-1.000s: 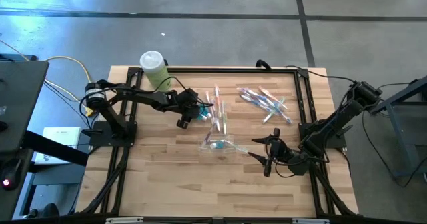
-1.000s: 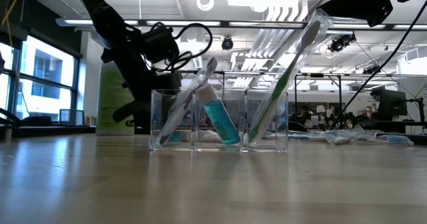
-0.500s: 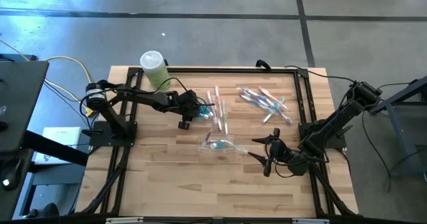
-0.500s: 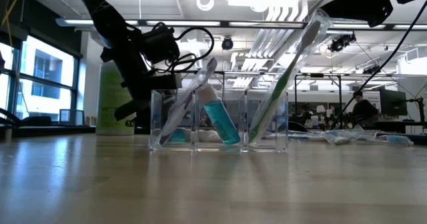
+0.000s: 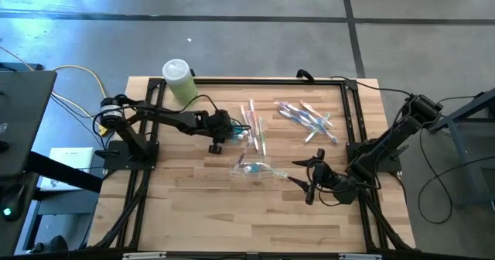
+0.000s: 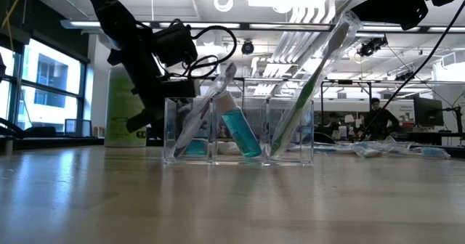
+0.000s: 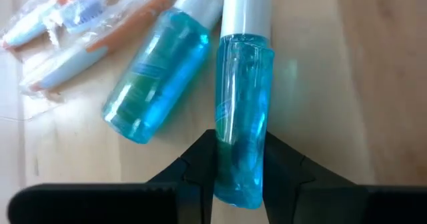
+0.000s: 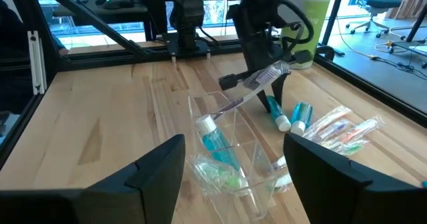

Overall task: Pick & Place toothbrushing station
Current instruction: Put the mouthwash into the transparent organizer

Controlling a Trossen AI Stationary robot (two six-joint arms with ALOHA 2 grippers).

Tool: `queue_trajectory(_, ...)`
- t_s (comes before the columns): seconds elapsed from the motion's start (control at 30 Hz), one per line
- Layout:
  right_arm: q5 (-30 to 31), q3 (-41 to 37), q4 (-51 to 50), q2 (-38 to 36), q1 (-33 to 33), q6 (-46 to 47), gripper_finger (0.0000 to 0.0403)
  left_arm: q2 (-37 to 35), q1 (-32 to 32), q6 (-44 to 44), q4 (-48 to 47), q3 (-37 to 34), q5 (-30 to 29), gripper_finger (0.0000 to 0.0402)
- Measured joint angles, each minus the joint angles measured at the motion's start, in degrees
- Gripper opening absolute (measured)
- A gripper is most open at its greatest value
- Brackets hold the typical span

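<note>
On the table (image 5: 193, 206) beside the wrapped toothbrushes (image 7: 63, 27), my left gripper (image 7: 238, 159) pinches a blue bottle (image 7: 239, 111). Next I should lift it toward the clear organizer (image 5: 255, 167). My right gripper (image 8: 230, 167) waits near it, fingers spread.

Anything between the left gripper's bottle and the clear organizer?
High view: only bare table lies between the bottle in the left gripper and the organizer.
</note>
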Motion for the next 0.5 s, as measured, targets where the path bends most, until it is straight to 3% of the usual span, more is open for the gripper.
queue_trajectory(0.1, 0.00, 0.00, -0.02, 0.00, 0.01, 0.00, 0.0247, -3.02, -1.65, -1.26, -3.26, -0.29, -1.38, 0.0081)
queue_trajectory(0.3, -0.02, 0.00, -0.71, 0.00, 0.01, 0.00, 0.0247, -11.57, -5.65, -3.73, -9.11, -0.18, -11.22, 0.0081)
queue_trajectory(0.5, 0.09, 0.00, -1.24, 0.00, -0.03, -0.26, 0.0247, -21.45, -10.54, -5.40, -14.51, -0.16, -17.42, 0.0081)
